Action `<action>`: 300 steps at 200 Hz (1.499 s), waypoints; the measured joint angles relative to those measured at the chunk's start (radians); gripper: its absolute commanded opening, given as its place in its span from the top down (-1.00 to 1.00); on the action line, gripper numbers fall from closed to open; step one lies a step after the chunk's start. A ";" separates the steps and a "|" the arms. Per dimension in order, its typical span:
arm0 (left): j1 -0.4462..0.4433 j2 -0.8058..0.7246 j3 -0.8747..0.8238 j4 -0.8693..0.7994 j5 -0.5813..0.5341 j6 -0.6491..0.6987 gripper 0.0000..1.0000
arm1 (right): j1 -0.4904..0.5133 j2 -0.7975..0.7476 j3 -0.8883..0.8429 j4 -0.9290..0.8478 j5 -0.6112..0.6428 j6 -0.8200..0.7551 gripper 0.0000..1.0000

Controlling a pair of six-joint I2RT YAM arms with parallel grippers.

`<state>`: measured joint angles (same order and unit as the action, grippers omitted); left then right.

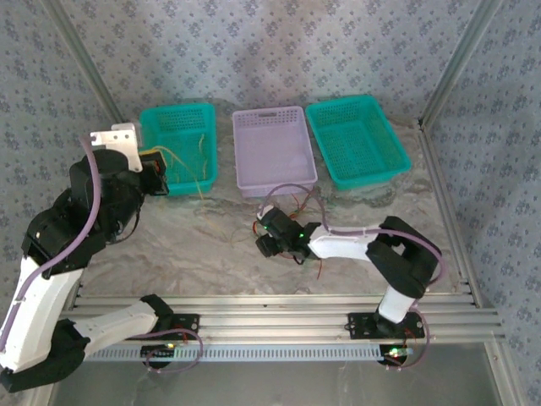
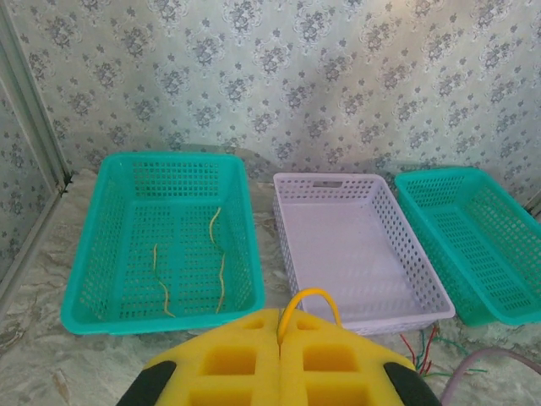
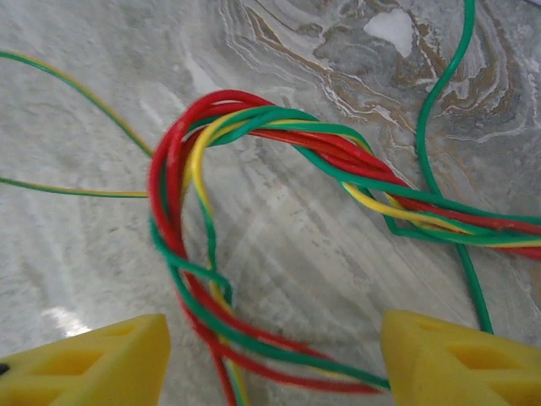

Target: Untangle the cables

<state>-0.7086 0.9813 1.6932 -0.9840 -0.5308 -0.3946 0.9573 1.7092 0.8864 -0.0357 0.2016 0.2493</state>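
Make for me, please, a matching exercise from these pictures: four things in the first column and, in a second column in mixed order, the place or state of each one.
Column one
1. left claw
2. right claw
3. left green basket
4. lilac basket

Column two
a. stands directly left of the right green basket
b. open, over the twisted bundle of red, green and yellow cables
c. has loose yellow cables lying inside
d. shut on a yellow cable loop

Pairs: 1-d, 2-b, 3-c, 4-a
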 measured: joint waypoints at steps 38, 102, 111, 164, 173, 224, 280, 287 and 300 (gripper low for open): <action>0.000 0.010 0.054 -0.021 -0.005 0.012 1.00 | 0.000 0.037 0.015 -0.015 0.028 0.023 0.49; 0.000 0.041 0.379 -0.204 -0.048 0.090 1.00 | -0.067 0.047 0.015 0.008 -0.004 0.049 1.00; 0.000 0.052 0.426 -0.245 -0.053 0.100 1.00 | -0.072 0.049 0.015 0.018 -0.018 0.051 1.00; -0.021 0.058 0.591 -0.258 -0.179 0.155 1.00 | -0.142 0.049 0.006 0.036 -0.059 0.080 1.00; -0.028 0.048 0.604 -0.249 -0.201 0.164 1.00 | -0.154 0.042 -0.005 0.044 -0.069 0.084 1.00; -0.040 0.049 0.604 -0.227 -0.241 0.185 1.00 | -0.237 -0.003 -0.068 0.089 -0.161 0.092 1.00; -0.040 0.168 0.600 -0.076 -0.241 0.311 1.00 | -0.179 -0.032 -0.108 0.114 -0.166 0.064 1.00; -0.040 0.183 0.600 -0.048 -0.241 0.335 1.00 | -0.175 -0.039 -0.117 0.116 -0.169 0.060 1.00; -0.040 0.208 0.599 -0.001 -0.241 0.377 1.00 | -0.169 -0.051 -0.129 0.116 -0.176 0.052 1.00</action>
<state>-0.7483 1.1896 2.2917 -0.9852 -0.7715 -0.0174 0.7879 1.6585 0.7578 0.0803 0.0254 0.3016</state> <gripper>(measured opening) 0.040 0.050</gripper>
